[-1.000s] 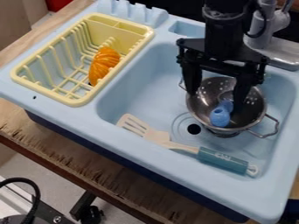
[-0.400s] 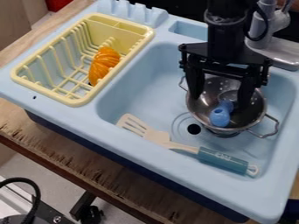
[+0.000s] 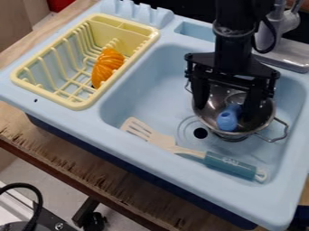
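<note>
Worn wooden counter (image 3: 72,155) is seen under the blue toy sink (image 3: 151,85). Metal colander (image 3: 210,118) is set in the basin, used as landmark. Blue toy (image 3: 227,121) is cradled inside it, probably kept from rolling off by the curved wall. Spatula (image 3: 229,166) is laid flat on the basin floor, in front of the colander, likely just rested there. Drain hole (image 3: 200,133) is seen just beside the colander. Orange toy (image 3: 107,67) is held in the yellow rack (image 3: 124,40), left of the colander, seemingly propped by the rack's side and prongs. Gripper (image 3: 224,113) is hung over the colander, fingers pointed down and spread wide, the blue toy near the tips. Nothing is seen gripped; whether the toy or colander is touched cannot be told.
</note>
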You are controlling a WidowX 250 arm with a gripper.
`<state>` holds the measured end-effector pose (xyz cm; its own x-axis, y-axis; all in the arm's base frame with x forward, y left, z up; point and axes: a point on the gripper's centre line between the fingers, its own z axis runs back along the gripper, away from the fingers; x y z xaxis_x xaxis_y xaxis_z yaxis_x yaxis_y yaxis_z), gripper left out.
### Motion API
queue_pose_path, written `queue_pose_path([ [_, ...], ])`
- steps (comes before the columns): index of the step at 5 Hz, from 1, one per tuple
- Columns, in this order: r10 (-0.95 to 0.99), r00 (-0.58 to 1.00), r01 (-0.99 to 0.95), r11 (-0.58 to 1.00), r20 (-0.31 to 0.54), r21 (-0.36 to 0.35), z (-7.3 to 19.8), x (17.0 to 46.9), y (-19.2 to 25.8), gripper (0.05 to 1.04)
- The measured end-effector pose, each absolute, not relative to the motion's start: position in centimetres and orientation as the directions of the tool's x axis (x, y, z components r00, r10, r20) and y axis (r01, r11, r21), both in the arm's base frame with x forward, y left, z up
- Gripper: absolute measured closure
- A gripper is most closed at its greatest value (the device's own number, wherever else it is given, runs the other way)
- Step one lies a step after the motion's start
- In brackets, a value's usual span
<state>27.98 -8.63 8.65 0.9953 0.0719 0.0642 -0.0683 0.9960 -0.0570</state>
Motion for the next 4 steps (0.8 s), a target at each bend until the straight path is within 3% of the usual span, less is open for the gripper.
queue_pose_path([
  [2, 0.071, 0.996, -0.068, 0.996, 0.062, -0.05, 7.8, 27.86, -8.69, 0.133],
  [4, 0.06, 0.995, -0.056, 0.997, 0.084, -0.051, 7.75, 28.25, -8.69, 0.697],
])
